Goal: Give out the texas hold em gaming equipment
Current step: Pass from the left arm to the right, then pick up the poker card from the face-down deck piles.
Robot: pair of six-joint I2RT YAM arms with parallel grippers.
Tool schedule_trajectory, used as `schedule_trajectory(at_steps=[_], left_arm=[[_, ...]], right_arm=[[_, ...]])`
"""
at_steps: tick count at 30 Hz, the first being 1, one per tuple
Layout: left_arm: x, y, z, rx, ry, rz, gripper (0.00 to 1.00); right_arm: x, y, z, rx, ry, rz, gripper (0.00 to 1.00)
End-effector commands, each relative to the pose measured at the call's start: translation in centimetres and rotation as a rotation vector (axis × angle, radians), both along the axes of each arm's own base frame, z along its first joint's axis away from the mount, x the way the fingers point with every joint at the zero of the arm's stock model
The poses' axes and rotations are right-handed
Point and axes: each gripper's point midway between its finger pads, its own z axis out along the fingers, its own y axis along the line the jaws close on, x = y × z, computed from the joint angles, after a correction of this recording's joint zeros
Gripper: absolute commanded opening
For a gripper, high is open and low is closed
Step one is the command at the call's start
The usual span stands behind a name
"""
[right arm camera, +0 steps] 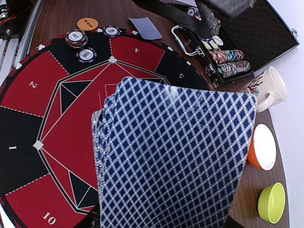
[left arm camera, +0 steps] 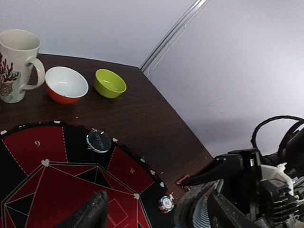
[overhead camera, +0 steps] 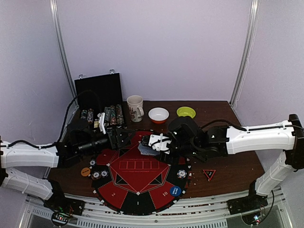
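Right end effector [overhead camera: 155, 142] is clamped on a stack of cards [right arm camera: 171, 156] over the mat [overhead camera: 137, 190] centre. In the right wrist view the cards hide its fingers and half the mat. Left end effector [overhead camera: 122, 137] is over the mat's far-left part, fingers [left arm camera: 90, 213] spread and gripping nothing, cut off at the frame bottom.

- **Cards:** one lone card [right arm camera: 146, 27] lies at the mat's edge by segment 4.
- **Chips:** chips [right arm camera: 76, 37] sit on the mat's left rim.
- **Discs:** orange disc [overhead camera: 85, 172] is on the worktop [overhead camera: 228, 166] just left of the mat. Blue disc [overhead camera: 175, 191] is on its near-right rim. Dark disc [left arm camera: 99, 141] on the mat's far-right rim is hidden under the right arm from above.
- **Triangle:** triangle [overhead camera: 209, 174] is right of the mat.
- **Writing:** mat numbers read 1, 2, 4, 5, 8, 10. Chip print includes 100 and 500.
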Motion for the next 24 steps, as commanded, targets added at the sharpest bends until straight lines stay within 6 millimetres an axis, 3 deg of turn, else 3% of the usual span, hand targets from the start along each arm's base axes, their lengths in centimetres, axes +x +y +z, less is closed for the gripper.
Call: schedule_trajectory(at_steps=[1,6,8,15,19,24], left_arm=[[-1.0,-0.8,-0.8,0.171,-0.044,-0.175,0.8],[-2.9,-3.1,0.2,0.165,-0.078,-0.371,0.97],[-2.8,-3.5,-0.1,0.171,-0.064,-0.391,0.97],[-1.5,-4.4,-1.8,0.241,-0.067,-0.383,0.83],[-0.3,-5.1,-1.9,0.288,-0.079,-0.374,0.7],[-0.6,-4.8,-2.3,0.328,-0.068,-0.392,0.54]], right_arm=[[-1.0,0.3,2.3,0.027,0.019,0.067,0.54],[-1.0,0.5,2.2,0.01,0.022,0.072,0.54],[-1.0,0.7,2.3,0.012,0.022,0.075,0.54],[-1.0,1.0,2.2,0.014,0.024,0.077,0.54],[-0.9,1.0,1.9,0.006,0.025,0.074,0.54],[-0.9,0.6,2.0,0.009,0.018,0.064,0.54]])
